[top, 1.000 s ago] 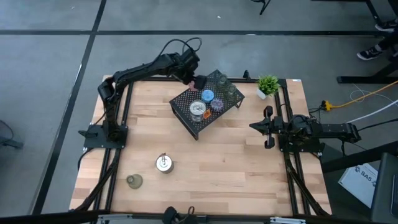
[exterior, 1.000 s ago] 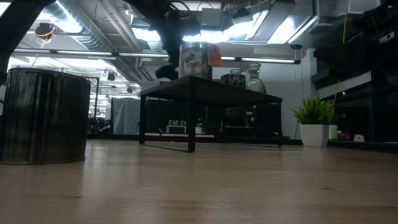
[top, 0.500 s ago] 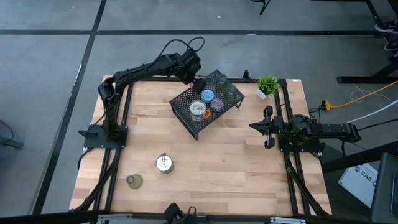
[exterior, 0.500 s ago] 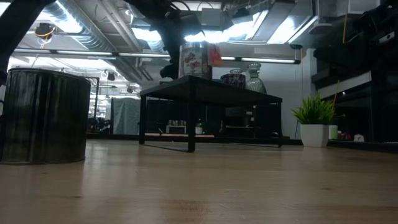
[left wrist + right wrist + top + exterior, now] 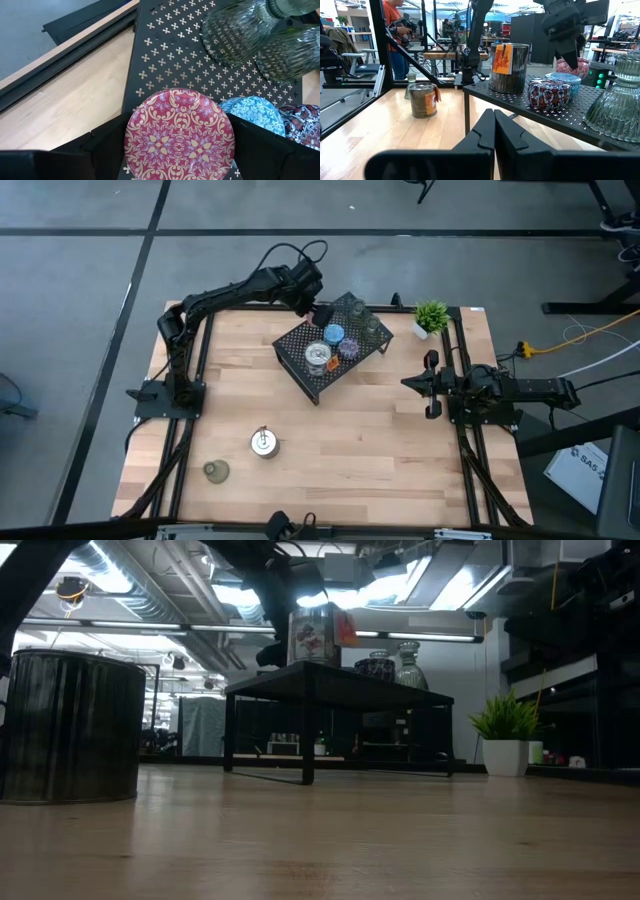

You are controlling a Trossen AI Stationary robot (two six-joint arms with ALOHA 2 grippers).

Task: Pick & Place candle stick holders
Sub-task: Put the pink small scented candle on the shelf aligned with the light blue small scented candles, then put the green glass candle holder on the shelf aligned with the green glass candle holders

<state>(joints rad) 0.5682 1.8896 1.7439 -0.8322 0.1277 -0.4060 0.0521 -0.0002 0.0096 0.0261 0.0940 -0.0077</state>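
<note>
High view: the left hand [image 5: 318, 311] hangs over the far-left corner of the black mesh rack [image 5: 300, 345], which stands near the table's [image 5: 380, 450] far edge. On the rack I count about six candle stick holders [image 5: 332, 345]. Two more stand on the table near its front-left corner: a silver one [image 5: 263, 442] and an olive one [image 5: 216, 471]. The right hand [image 5: 422, 383] waits at the right edge, fingers pressed shut, empty.

Low view: a silver holder [image 5: 312, 637] sits on the rack top under the left arm.

Left wrist view: the fingers stand wide on either side of the pink holder [image 5: 179, 133], which rests on the mesh; whether they press it I cannot tell. Two glass holders [image 5: 250, 30] and a blue one [image 5: 254, 111] crowd close; a careless lift could knock them.
</note>
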